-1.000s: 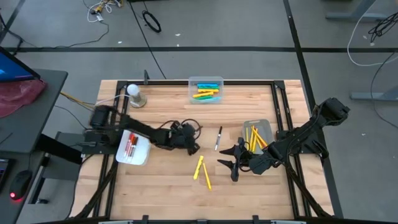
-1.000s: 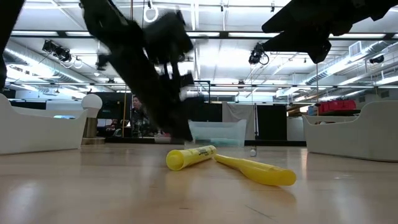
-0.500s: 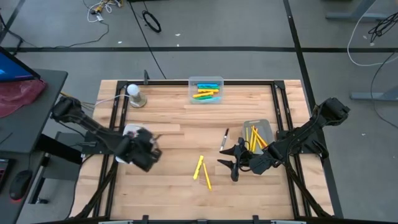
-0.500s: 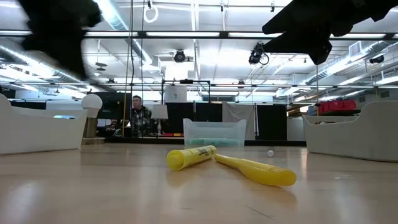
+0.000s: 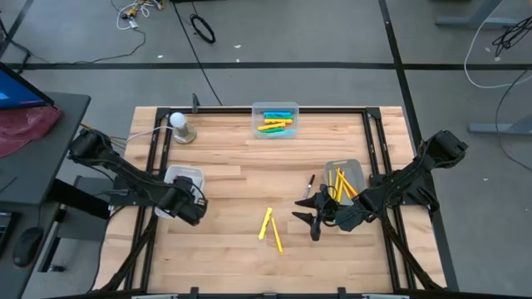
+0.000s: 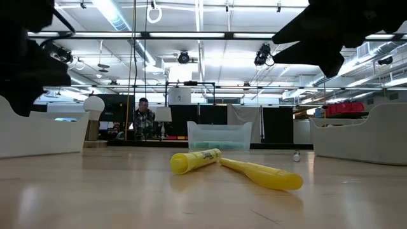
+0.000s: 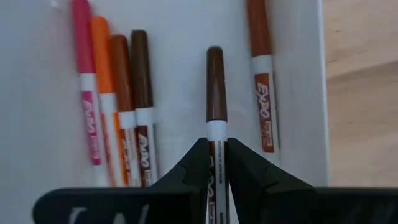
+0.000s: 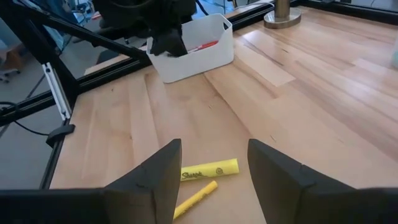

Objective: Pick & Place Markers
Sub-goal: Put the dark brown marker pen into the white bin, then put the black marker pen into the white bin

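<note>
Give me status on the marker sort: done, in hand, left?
Done: several thin markers lie in the white bin; others sit in the clear bin and the grey tray.
In hand: the left gripper is over the white bin, its fingers around a brown-capped marker.
Left: two yellow markers and one thin dark marker lie loose on the table. The right gripper waits open nearby.

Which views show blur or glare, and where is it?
Low view: the ceiling lights glare brightly, and the left gripper is a dark blurred mass against them. Left wrist view: the brown marker between the fingers looks soft, close to the lens. High view: evenly lit.
</note>
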Controlling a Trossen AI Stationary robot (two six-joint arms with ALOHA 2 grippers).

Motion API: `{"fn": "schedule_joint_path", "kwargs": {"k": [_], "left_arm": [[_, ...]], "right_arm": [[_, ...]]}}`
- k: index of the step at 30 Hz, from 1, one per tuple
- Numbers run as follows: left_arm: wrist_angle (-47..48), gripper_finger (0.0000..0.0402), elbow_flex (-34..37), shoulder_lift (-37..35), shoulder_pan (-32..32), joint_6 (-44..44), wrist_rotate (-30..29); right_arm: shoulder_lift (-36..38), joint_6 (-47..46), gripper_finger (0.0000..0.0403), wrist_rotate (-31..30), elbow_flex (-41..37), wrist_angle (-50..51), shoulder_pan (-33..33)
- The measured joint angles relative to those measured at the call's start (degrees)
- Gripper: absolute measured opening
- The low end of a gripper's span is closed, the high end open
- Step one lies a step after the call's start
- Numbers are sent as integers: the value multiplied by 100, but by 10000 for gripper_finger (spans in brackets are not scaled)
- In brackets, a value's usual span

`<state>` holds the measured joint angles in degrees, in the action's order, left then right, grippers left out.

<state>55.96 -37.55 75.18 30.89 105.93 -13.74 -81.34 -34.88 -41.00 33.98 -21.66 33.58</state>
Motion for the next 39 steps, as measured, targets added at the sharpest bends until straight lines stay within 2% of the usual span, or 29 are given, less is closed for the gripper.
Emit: {"fn": "schedule_joint_path", "kwargs": {"k": [5,12,16,20,24,29,32,34,36,39], "left_arm": [[97,71,84,-1,-62,-98,-3],[233,151,81,-460,25,-208,-86],[138,187,81,-822,193,-180,-722],[-421,204,81,-1030,367,-356,-1853],[-1828,204,81,-1045,499,-1688,-3103],[-4516,195,79,-883,545,-4627,-4068],[-6081,193,71,-685,514,-6421,-4201],[-6847,193,73,-506,493,-7275,-4203],[-7413,193,71,-323,465,-7769,-4205],[-7692,193,73,-75,451,-7948,-4196]], "right_arm": [[0,-3,188,15,0,-16,-2],[0,349,188,228,9,-12,-57],[-2,1033,187,1439,464,592,-352],[-2,1480,187,2284,1393,2634,-625],[-21,2347,187,2589,2233,4547,-806],[-629,3444,187,2953,2923,6035,-1099],[-1277,4303,187,2996,3185,6713,-1266],[-1662,4917,187,2905,3264,6914,-1362],[-1957,5457,187,2754,3265,7023,-1429],[-2273,6095,187,2610,3265,7231,-1498]]}}
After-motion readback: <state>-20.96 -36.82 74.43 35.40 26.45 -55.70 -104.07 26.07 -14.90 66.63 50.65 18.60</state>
